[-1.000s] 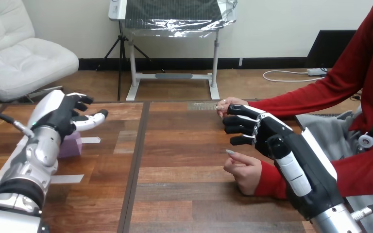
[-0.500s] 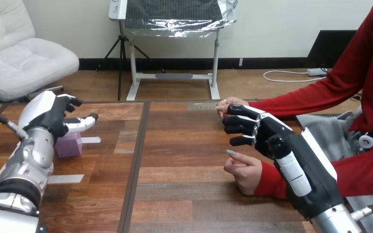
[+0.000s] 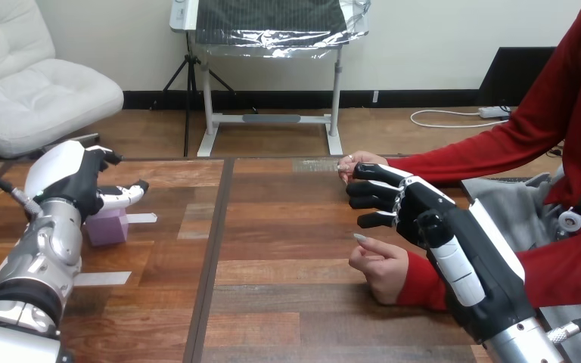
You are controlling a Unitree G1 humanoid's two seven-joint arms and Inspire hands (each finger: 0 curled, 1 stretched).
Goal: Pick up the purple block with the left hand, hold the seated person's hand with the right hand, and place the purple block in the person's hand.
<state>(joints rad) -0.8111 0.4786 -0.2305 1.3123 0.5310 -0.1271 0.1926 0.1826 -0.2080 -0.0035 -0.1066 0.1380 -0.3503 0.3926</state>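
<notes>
The purple block [image 3: 107,227] rests on the wooden table [image 3: 287,302] at the left. My left hand [image 3: 72,178] hovers just above and behind it, fingers relaxed and thumb pointing right, with nothing in its grasp. At the right, my right hand [image 3: 412,208] is raised with its fingers straight and pointing left. One hand of the person [image 3: 352,161] peeks out behind those fingertips; I cannot tell whether they touch. The person's other hand [image 3: 382,266] lies loosely curled on the table just below my right hand.
Two strips of white tape [image 3: 142,218] lie on the table near the block. A dark seam [image 3: 210,257] runs front to back across the tabletop. The person's red sleeve [image 3: 484,155] reaches in from the right.
My left hand has moved left and lowered a little, closer over the purple block. My right hand and the person's hands have stayed put.
</notes>
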